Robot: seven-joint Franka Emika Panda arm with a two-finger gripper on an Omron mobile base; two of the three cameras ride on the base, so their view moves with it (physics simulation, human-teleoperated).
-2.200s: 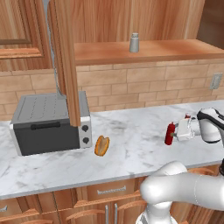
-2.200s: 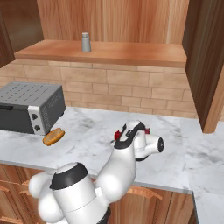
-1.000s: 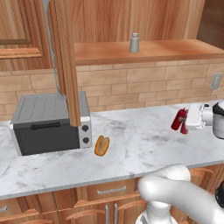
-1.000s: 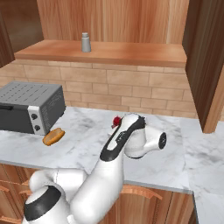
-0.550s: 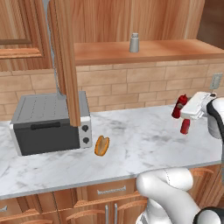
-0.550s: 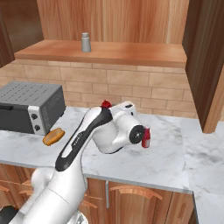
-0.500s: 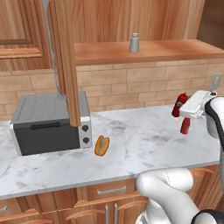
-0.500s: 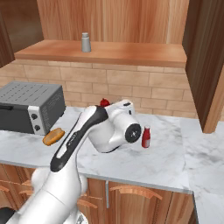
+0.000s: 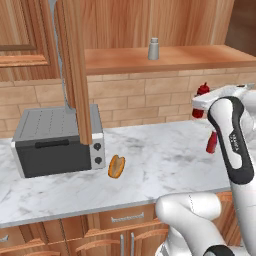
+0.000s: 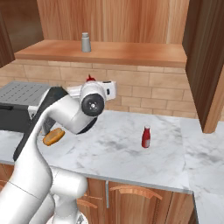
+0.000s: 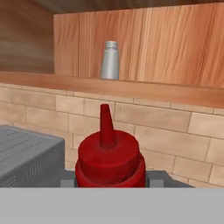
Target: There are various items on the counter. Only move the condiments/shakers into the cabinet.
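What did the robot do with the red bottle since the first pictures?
The gripper, shut on one red bottle, has lifted it off the counter towards the shelf. The other red bottle, the shaker, the bun and the toaster oven stayed put.

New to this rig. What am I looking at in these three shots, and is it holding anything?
It is a rendered kitchen with a white robot arm on a driving base. Two pictures come from cameras on the base, behind the arm to its left and right; the third looks along the hand.

The tool is closed on a red squeeze bottle, lifted in front of the brick wall, below the wooden shelf. A grey shaker already stands on that shelf.

On the marble counter there is a second red bottle, an orange-brown bun and a grey toaster oven.
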